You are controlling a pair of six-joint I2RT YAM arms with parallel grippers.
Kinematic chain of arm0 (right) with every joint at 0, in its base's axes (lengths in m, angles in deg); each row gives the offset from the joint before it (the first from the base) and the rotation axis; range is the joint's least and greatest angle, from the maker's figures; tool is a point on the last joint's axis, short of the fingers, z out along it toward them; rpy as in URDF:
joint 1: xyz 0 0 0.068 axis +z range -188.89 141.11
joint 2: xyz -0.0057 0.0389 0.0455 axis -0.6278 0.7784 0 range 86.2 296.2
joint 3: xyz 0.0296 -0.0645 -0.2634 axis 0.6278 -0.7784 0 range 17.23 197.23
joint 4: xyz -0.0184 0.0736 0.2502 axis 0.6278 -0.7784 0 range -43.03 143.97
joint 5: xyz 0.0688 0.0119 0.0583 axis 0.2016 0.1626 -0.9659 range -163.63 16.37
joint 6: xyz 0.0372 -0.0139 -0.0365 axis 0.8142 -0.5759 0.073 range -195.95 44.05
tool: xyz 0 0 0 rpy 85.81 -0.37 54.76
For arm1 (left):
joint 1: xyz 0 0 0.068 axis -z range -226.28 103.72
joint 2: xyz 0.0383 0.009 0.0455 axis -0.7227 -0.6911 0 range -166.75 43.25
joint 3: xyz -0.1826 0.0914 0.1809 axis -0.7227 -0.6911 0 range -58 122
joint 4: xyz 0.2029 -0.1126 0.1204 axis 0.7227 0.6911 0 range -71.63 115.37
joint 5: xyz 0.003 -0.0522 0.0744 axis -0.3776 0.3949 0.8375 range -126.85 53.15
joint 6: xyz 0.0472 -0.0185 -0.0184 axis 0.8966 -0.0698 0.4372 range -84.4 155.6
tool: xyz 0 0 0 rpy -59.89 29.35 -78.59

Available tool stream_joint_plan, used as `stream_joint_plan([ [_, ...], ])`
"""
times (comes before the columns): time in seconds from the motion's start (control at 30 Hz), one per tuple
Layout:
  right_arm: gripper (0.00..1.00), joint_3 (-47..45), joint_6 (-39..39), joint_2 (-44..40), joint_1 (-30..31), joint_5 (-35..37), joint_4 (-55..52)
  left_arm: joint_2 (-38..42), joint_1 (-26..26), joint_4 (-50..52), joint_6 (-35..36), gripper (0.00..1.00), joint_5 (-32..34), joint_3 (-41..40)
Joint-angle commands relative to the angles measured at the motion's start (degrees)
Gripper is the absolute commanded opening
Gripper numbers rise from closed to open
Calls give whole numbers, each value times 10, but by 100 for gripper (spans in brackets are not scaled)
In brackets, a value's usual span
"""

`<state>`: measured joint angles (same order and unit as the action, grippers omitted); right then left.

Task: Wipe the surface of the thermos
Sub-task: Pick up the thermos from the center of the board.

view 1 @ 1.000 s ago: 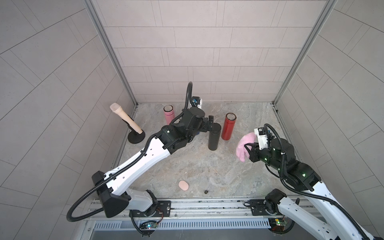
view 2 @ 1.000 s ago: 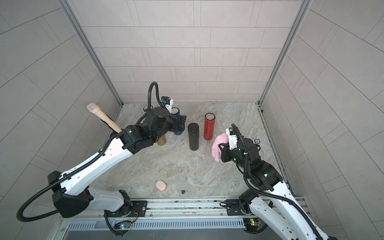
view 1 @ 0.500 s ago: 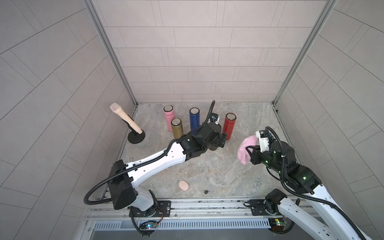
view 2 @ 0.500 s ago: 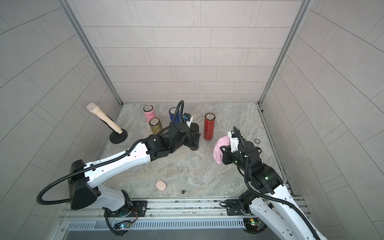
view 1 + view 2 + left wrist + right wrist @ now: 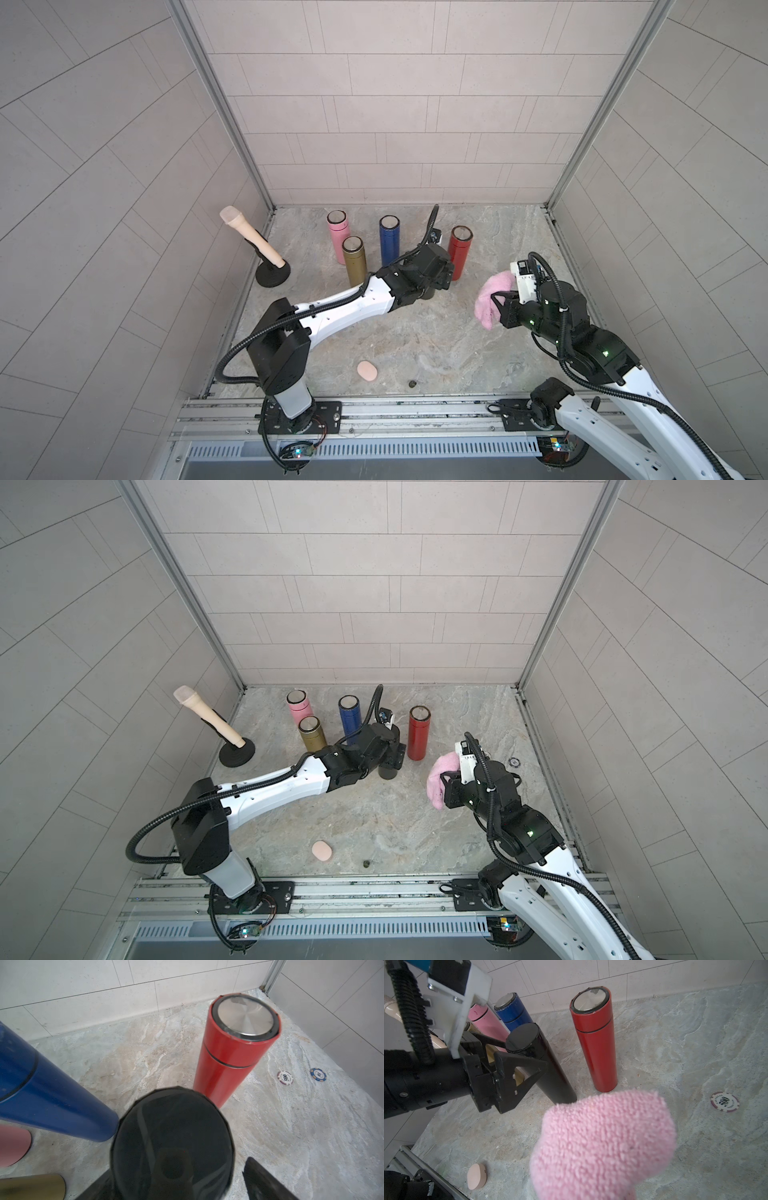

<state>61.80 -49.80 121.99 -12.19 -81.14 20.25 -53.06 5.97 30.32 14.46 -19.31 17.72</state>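
A black thermos (image 5: 550, 1068) stands upright mid-floor, with only its base (image 5: 387, 771) showing under the arm in a top view. My left gripper (image 5: 440, 274) is open around its upper part, one finger on each side. In the left wrist view a strip of floor separates one fingertip (image 5: 259, 1178) from the black thermos (image 5: 172, 1147). My right gripper (image 5: 496, 299) is to the right of it and apart, shut on a fluffy pink cloth (image 5: 488, 291). That cloth (image 5: 602, 1142) hides the right fingers in the right wrist view.
A red thermos (image 5: 459, 253) stands just behind the black one, with blue (image 5: 389, 241), gold (image 5: 354, 259) and pink (image 5: 338, 232) ones to the left. A beige handle on a black stand (image 5: 272, 276) leans at far left. A beige pad (image 5: 367, 370) lies near the front rail. Poker chips (image 5: 285, 1077) lie right of the red thermos.
My left arm swung right from the back row and lowered its jaws around the black thermos, and they have narrowed slightly. The right gripper with the cloth has barely shifted.
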Motion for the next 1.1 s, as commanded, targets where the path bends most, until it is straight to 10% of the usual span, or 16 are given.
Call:
stream_joint_plan([
  [0.0,0,-6,5,1,-3,-1,8,-8,-9,-17,-6,90,-2,10],
  [0.37,0,-8,5,16,-9,-7,17,-39,-27,-33,-3,91,-21,12],
  [0.67,0,-7,8,18,-10,-18,26,-25,-28,-40,14,46,-12,1],
  [0.8,0,-9,10,21,-10,-47,39,-7,-28,-24,18,3,-25,-1],
  [1.07,0,-12,15,41,-9,-100,107,101,0,-40,40,0,-113,-86],
])
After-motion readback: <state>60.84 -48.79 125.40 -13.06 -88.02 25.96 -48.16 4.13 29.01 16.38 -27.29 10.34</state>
